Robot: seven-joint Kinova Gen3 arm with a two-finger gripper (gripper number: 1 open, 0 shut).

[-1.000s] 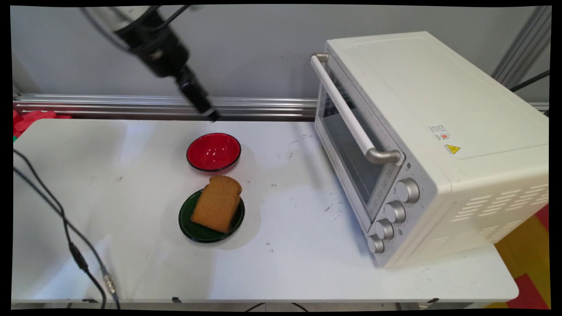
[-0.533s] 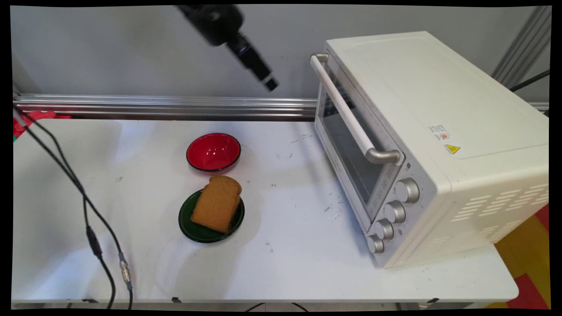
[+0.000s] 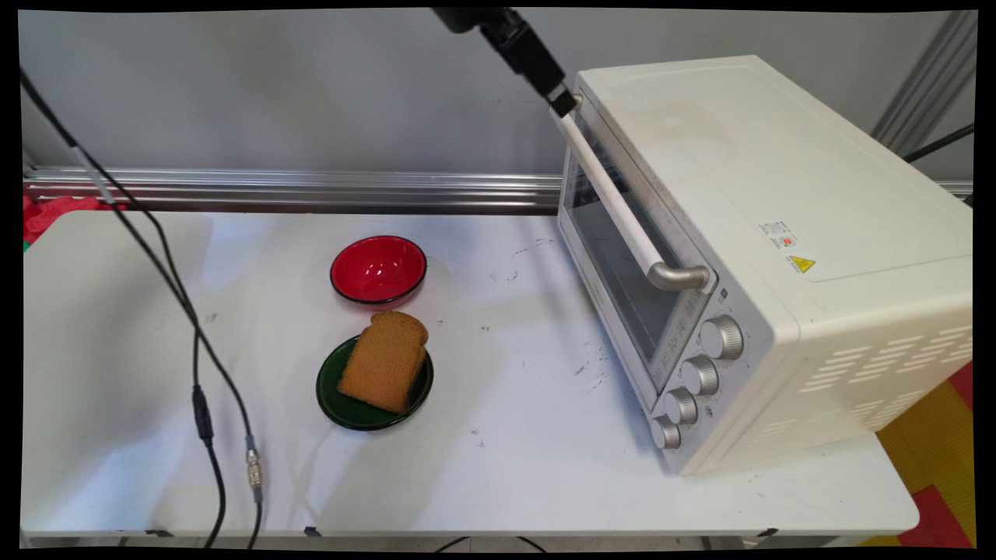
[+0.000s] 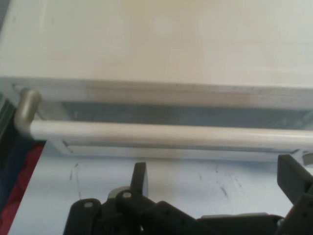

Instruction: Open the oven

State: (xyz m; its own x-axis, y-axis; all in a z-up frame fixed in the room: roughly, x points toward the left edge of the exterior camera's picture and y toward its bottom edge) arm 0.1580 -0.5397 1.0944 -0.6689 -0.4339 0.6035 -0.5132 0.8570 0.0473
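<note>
- Toaster oven on the table, right side, door shut, front facing left and toward the near edge
- Door handle: long bar along the door's top edge, far end directly below the pincer
- Pincer: fingers spread wide, nothing held, bar lying crosswise just beyond them
- Toast on green plate, red bowl: well apart, left

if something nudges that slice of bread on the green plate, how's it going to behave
The bread slice probably weighs little and would slide easily, since it overhangs the green plate at its far edge. It looks soft, so a firm squeeze may dent it. Flat-lying, it seems unlikely to roll.
</note>
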